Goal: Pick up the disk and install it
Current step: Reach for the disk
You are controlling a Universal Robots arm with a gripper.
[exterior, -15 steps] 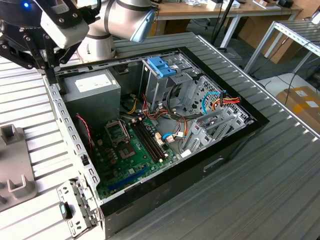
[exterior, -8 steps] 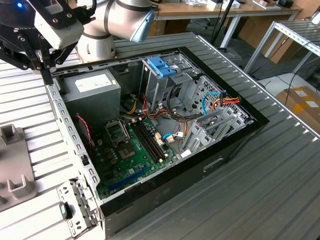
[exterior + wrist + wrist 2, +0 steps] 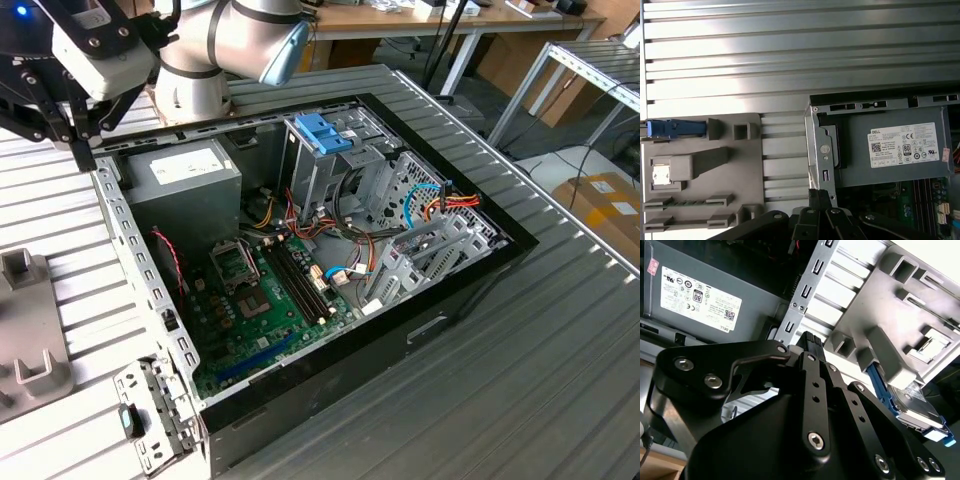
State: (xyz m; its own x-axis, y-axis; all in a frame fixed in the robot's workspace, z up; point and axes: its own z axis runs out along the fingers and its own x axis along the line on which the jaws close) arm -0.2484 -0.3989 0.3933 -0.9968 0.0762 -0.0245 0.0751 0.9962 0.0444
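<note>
**Approach to the Disk: Alignment and Grasp**

**Status.** The gripper hangs at the exterior view's upper left, above the rim of the open computer case and near the power supply. In both wrist views its jaws appear closed together, with nothing between them. The disk stands on edge in a slot of the grey fixture, which lies on the ribbed worktop just beside the case. Gripper and disk are well apart. The step in hand is judged to be the approach, and the pick is not yet made.

**Procedure notes.**
1. Open the jaws fully before descending, because closed jaws would strike the disk's upper edge.
2. Turn the wrist so the jaws straddle the disk's flat faces, parallel to the slot.
3. Keep clear of the case rim while crossing to the fixture.
4. Grip the metal body, since the blue carrier rails are likely to flex.
5. Centre the grasp along the disk's length, as an off-centre hold may tilt it and bind it against the fixture posts.
</note>
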